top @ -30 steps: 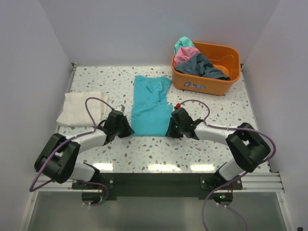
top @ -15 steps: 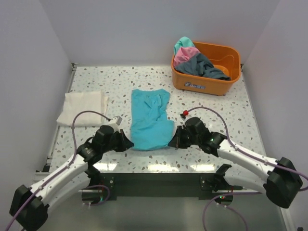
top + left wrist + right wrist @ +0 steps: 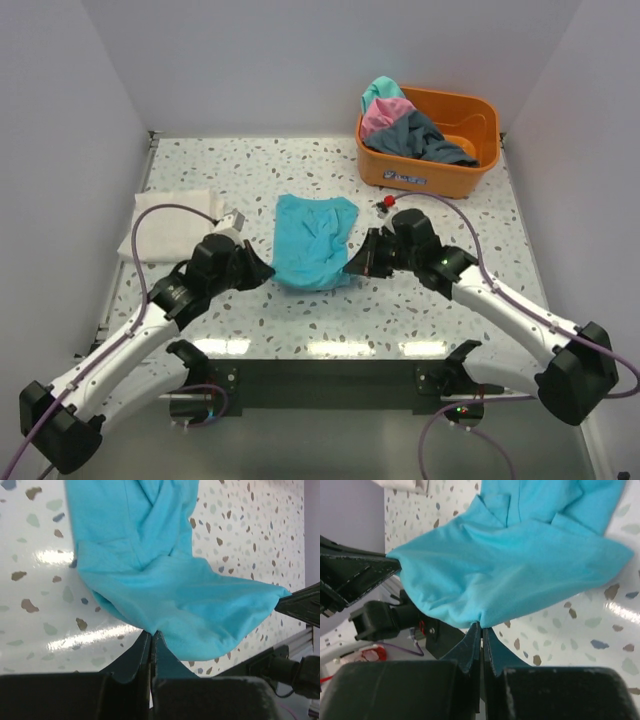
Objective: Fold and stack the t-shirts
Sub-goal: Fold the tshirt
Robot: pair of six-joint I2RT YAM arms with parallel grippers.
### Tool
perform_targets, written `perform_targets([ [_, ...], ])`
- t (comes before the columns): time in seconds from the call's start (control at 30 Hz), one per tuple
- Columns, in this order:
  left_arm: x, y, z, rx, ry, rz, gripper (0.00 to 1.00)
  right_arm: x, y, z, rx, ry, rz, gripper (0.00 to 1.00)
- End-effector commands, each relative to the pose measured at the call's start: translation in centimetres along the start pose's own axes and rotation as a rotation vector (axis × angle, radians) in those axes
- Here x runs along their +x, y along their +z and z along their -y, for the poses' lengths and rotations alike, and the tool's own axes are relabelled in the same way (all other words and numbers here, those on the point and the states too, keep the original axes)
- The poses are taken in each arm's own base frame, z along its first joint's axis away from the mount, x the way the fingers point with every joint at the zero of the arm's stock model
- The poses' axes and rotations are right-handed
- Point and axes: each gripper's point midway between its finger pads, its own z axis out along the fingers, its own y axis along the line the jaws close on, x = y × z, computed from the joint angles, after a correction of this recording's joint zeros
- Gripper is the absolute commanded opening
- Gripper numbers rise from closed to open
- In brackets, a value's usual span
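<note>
A teal t-shirt lies at the table's middle with its near hem lifted off the surface. My left gripper is shut on the hem's left corner, and the cloth fans out from its closed tips. At the right corner my right gripper is shut on the same hem, the fabric bunched at its tips. A folded cream-white t-shirt rests flat at the left. Pink, teal and dark grey t-shirts are heaped in the tub.
The orange plastic tub stands at the back right corner. White walls close the table on three sides. Purple cables loop over both arms. A metal rail runs along the near edge.
Both grippers have lifted the shirt's near hem nearly straight up. The shirt looks shorter now. The right gripper closed on the hem a second ago.
</note>
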Motion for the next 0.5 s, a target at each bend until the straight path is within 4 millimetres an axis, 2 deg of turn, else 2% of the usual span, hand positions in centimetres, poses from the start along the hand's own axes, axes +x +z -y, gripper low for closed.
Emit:
perform_targets([
  [0.0, -5.5, 0.5, 1.0, -0.035, 0.006, 0.162, 0.00, -4.2, 0.1, -2.7, -0.086, -0.068, 0.049, 0.00],
  [0.03, -6.8, 0.7, 1.0, -0.039, -0.002, 0.188, 0.00, -4.9, 0.5, -2.6, -0.080, -0.066, 0.053, 0.00],
  [0.1, -7.7, 1.9, 0.9, -0.055, 0.006, 0.183, 0.00, -5.9, 1.4, -2.5, -0.094, -0.058, 0.039, 0.00],
  [0.13, -9.2, 1.9, 1.2, -0.060, 0.006, 0.211, 0.00, -7.1, 1.4, -2.6, -0.103, -0.045, 0.056, 0.00],
  [0.2, -10.2, 3.0, 0.6, -0.096, 0.006, 0.214, 0.00, -8.3, 2.4, -2.6, -0.133, -0.039, 0.060, 0.00],
  [0.27, -12.0, 3.2, 0.6, -0.108, 0.004, 0.245, 0.00, -9.8, 2.6, -2.8, -0.158, -0.036, 0.074, 0.00],
  [0.4, -14.2, 4.3, 0.1, -0.119, -0.003, 0.266, 0.00, -12.1, 3.2, -1.9, -0.157, -0.015, 0.097, 0.00],
  [0.47, -15.9, 4.5, 0.5, -0.101, 0.009, 0.294, 0.00, -13.6, 3.3, -1.1, -0.150, 0.002, 0.115, 0.00],
])
